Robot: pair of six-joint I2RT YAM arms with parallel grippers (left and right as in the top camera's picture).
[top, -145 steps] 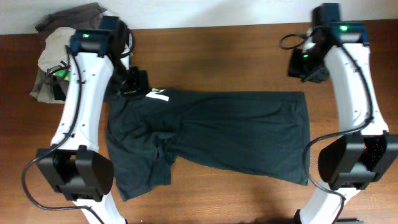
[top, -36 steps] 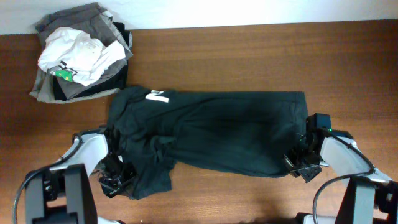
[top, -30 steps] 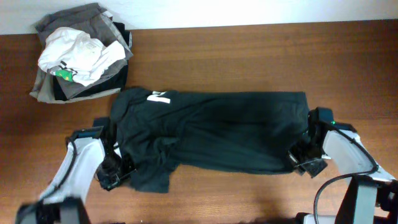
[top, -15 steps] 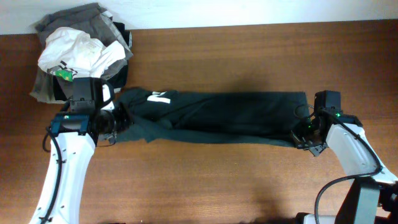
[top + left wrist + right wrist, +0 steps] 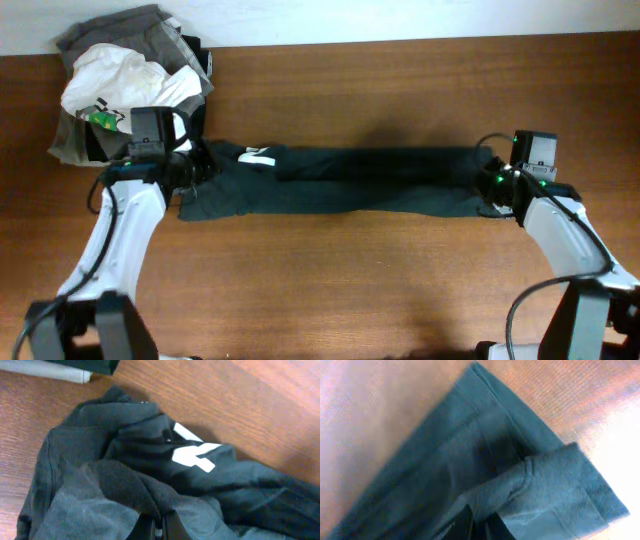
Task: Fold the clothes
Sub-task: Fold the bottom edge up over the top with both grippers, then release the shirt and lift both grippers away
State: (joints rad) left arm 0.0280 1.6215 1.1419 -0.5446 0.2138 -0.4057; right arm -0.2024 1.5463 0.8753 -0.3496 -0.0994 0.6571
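The clothes, one dark teal-black T-shirt, lie as a long narrow band across the middle of the table, doubled lengthwise. Its white neck label shows near the left end. My left gripper is at that end, shut on a raised fold of the fabric beside the label. At the hem end on the right, my right gripper pinches a turned-over edge of the shirt. In each wrist view the fingertips stand close together with cloth between them.
A pile of other garments sits at the back left corner: a crumpled white one with a green mark on grey folded ones, just behind my left arm. Bare brown table lies in front of the shirt.
Both grippers have carried the shirt's near edge away from me over the rest. The wide spread shirt is now a narrow band, and both arms sit farther back.
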